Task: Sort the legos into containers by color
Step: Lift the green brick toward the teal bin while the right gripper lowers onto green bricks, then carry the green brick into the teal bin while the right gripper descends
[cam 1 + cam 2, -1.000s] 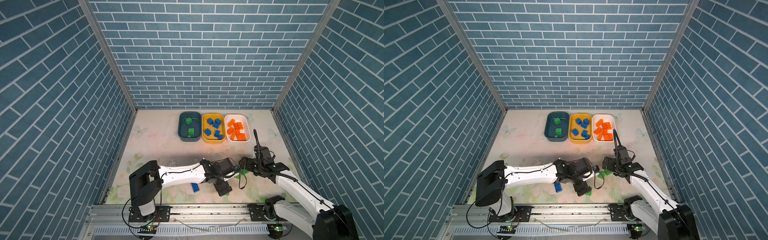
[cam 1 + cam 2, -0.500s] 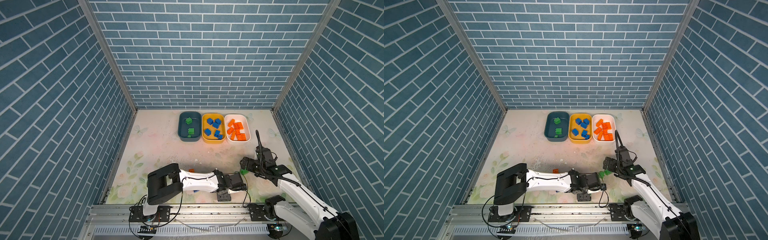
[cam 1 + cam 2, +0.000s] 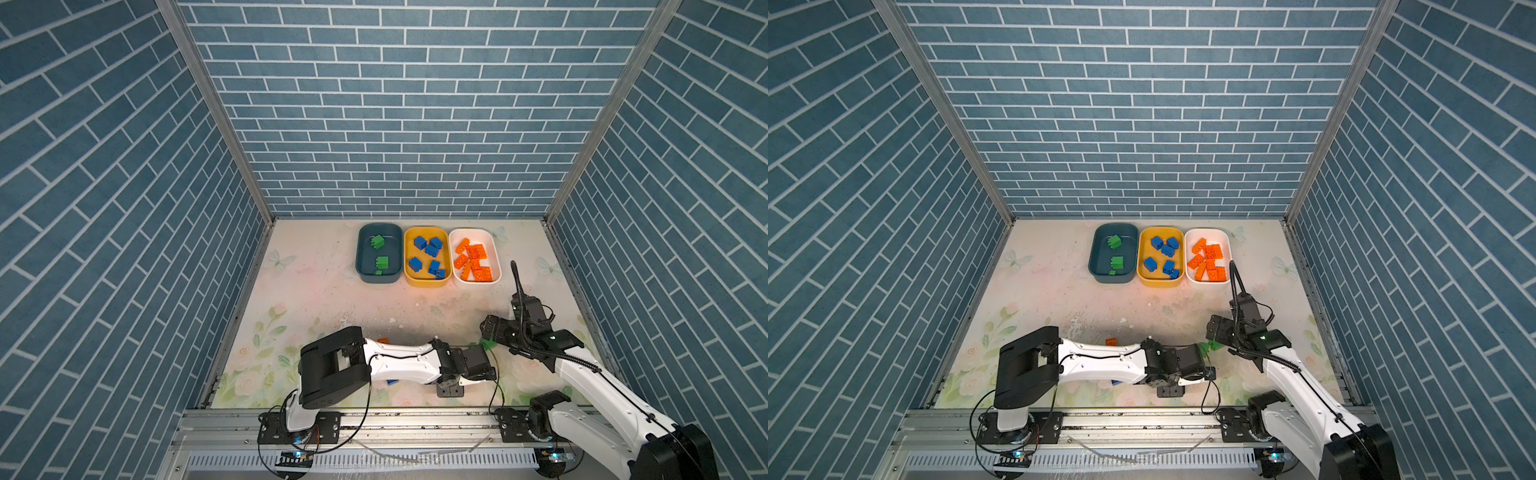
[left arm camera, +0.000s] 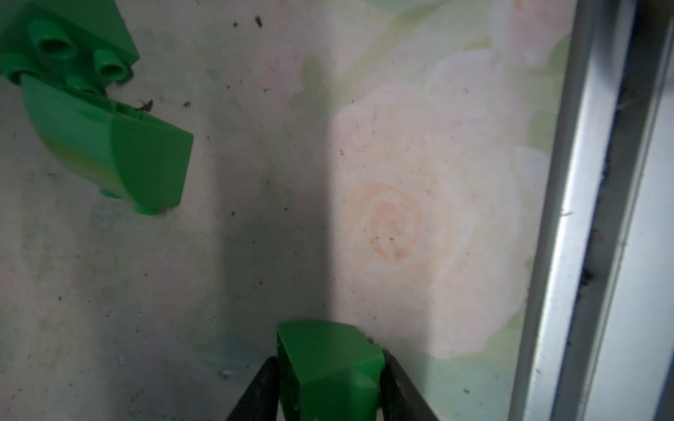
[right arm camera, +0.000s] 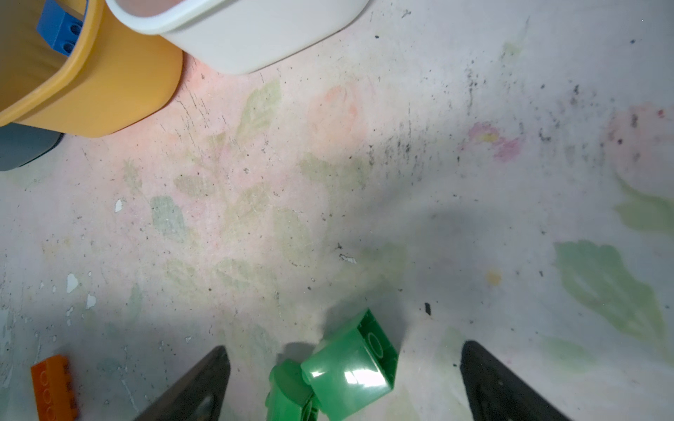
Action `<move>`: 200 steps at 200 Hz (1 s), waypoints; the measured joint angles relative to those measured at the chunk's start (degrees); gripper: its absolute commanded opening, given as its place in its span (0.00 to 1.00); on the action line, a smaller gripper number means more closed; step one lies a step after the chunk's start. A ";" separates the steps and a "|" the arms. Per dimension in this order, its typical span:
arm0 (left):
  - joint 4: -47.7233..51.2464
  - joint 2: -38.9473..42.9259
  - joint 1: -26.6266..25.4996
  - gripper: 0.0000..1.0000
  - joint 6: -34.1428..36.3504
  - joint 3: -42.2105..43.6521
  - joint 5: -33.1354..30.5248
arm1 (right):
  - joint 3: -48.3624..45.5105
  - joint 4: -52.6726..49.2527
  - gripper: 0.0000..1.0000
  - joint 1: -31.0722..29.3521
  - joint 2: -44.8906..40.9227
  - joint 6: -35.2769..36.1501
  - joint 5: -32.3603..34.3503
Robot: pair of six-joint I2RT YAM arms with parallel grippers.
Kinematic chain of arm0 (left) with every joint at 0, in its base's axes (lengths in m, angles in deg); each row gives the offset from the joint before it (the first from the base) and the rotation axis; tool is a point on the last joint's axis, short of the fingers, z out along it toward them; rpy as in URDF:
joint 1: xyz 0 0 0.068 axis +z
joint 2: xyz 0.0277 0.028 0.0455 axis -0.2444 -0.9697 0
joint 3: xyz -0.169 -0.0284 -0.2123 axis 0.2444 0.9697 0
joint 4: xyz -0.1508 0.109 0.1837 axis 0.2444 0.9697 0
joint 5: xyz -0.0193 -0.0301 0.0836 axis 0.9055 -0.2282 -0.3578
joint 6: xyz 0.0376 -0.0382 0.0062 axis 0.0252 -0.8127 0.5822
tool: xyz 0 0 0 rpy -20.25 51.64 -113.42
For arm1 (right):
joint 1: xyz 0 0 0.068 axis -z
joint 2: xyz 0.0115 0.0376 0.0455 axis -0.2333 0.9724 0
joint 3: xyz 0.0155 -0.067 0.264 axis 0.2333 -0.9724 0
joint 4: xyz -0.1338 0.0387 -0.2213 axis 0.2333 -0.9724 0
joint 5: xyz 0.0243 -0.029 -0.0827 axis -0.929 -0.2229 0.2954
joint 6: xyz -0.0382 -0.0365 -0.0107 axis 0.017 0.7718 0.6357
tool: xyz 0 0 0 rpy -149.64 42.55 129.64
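Observation:
In the left wrist view my left gripper is shut on a green lego, which both fingers touch. In both top views it sits low near the table's front edge. Two more green legos lie together a short way off. My right gripper stands open over that pair, its fingers apart from them on either side. At the back stand the containers: teal with green legos, yellow with blue ones, white with orange ones.
An orange lego lies on the mat just behind my left forearm, also in the right wrist view. A blue lego peeks out under that forearm. The metal front rail runs close beside my left gripper.
My left gripper turned and came down, and its jaws closed on a green lego. The right arm barely moved and stayed open.

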 measured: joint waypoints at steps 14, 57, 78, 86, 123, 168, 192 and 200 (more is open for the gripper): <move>-0.74 0.33 1.03 0.44 -0.81 0.55 0.20 | 0.00 0.04 0.99 -0.02 0.68 0.02 -0.57; -3.23 6.03 9.09 0.45 -4.94 4.72 2.10 | 0.00 1.84 0.99 -0.02 5.20 0.00 -4.76; -5.35 10.34 15.63 0.46 -7.54 5.88 3.28 | 0.00 3.50 0.99 -0.48 8.00 -0.07 -6.62; -6.36 11.65 18.10 0.46 -8.35 6.03 3.54 | 0.00 4.15 0.99 -0.92 9.22 -0.09 -7.21; -10.51 14.69 28.46 0.46 -12.76 6.05 3.80 | 1.07 8.07 0.99 -5.29 15.13 -0.17 -8.61; -13.00 14.56 39.06 0.47 -17.44 5.01 3.76 | 6.05 13.97 0.99 -13.11 23.93 -2.01 -9.16; -12.92 13.49 40.11 0.55 -18.34 2.05 3.87 | 8.83 16.98 0.99 -16.44 28.22 -3.72 -9.49; -12.98 13.35 39.98 0.59 -18.45 1.60 4.33 | 9.73 18.10 0.99 -17.53 29.57 -4.11 -9.99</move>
